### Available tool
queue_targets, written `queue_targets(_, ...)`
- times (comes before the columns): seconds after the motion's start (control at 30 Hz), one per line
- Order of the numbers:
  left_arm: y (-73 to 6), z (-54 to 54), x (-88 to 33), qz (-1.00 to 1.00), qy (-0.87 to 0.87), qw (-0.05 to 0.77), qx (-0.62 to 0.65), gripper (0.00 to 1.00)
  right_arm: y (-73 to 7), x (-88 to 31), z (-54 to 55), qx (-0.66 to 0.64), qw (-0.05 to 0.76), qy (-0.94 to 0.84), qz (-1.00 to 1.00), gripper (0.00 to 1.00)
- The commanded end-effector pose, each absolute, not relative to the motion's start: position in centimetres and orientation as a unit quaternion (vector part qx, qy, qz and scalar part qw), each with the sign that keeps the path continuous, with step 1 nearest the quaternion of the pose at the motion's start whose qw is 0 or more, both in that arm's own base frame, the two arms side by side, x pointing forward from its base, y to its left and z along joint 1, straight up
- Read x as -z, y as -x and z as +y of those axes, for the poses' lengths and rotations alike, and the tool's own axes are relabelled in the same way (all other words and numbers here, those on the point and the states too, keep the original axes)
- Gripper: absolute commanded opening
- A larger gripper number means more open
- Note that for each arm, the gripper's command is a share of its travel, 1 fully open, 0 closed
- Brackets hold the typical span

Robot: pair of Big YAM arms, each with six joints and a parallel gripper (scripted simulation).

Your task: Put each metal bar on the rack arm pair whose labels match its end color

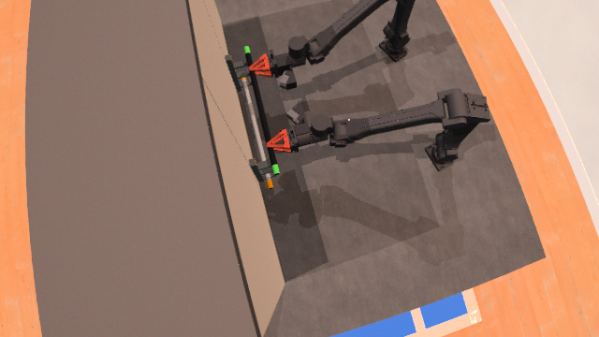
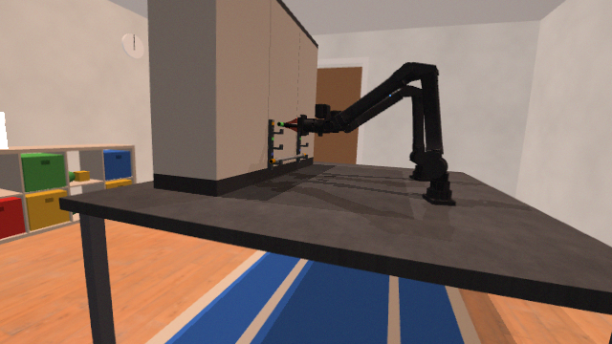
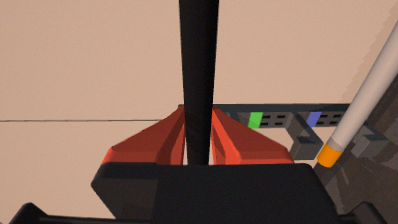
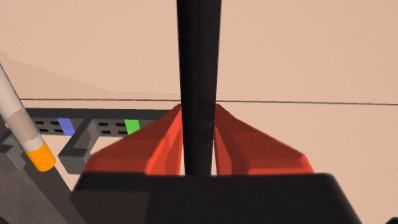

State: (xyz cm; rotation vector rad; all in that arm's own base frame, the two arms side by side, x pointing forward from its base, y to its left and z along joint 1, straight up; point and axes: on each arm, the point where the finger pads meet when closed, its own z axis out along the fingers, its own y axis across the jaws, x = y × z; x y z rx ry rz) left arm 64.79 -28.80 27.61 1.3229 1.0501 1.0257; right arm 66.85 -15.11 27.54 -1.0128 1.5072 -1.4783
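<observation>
A black bar with green ends is held level in front of the rack, off its arms, at about the height of the top pair. My left gripper and my right gripper are both shut on it. A pale bar with orange ends lies on the lowest pair of arms. The labels are orange at the top, green in the middle and blue at the bottom. The middle pair carries no bar.
The rack's uprights stand against a beige wall. The middle rack arms project toward me below the held bar. The dark table extends below both robot arms.
</observation>
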Motion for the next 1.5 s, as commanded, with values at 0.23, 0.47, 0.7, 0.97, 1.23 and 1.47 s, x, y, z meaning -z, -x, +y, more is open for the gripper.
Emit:
queue_targets(0.23, -63.7, -27.5, -32.3, 0.438, -0.521, 0.577, -0.451, 0.00, -65.7, -30.3, -15.1, 0.597, 0.404, 0.377, 0.582, 0.00)
queue_targets(0.47, -63.4, -27.5, -32.3, 0.438, -0.521, 0.577, -0.451, 0.00, -65.5, -30.3, -15.0, 0.597, 0.404, 0.377, 0.582, 0.00)
queue_targets(0.7, -63.3, -27.5, -32.4, 0.438, -0.521, 0.577, -0.451, 0.00, -65.5, -30.4, -15.0, 0.597, 0.404, 0.377, 0.582, 0.00)
queue_targets(0.97, -63.0, -27.4, -32.4, 0.438, -0.521, 0.577, -0.451, 0.00, -65.3, -30.4, -15.0, 0.597, 0.404, 0.377, 0.582, 0.00)
queue_targets(1.23, -61.7, -27.2, -32.4, 0.438, -0.521, 0.577, -0.451, 0.00, -64.1, -30.4, -14.5, 0.597, 0.404, 0.377, 0.582, 0.00)
queue_targets(1.47, -60.7, -27.0, -32.3, 0.438, -0.521, 0.577, -0.451, 0.00, -63.2, -30.4, -14.2, 0.597, 0.404, 0.377, 0.582, 0.00)
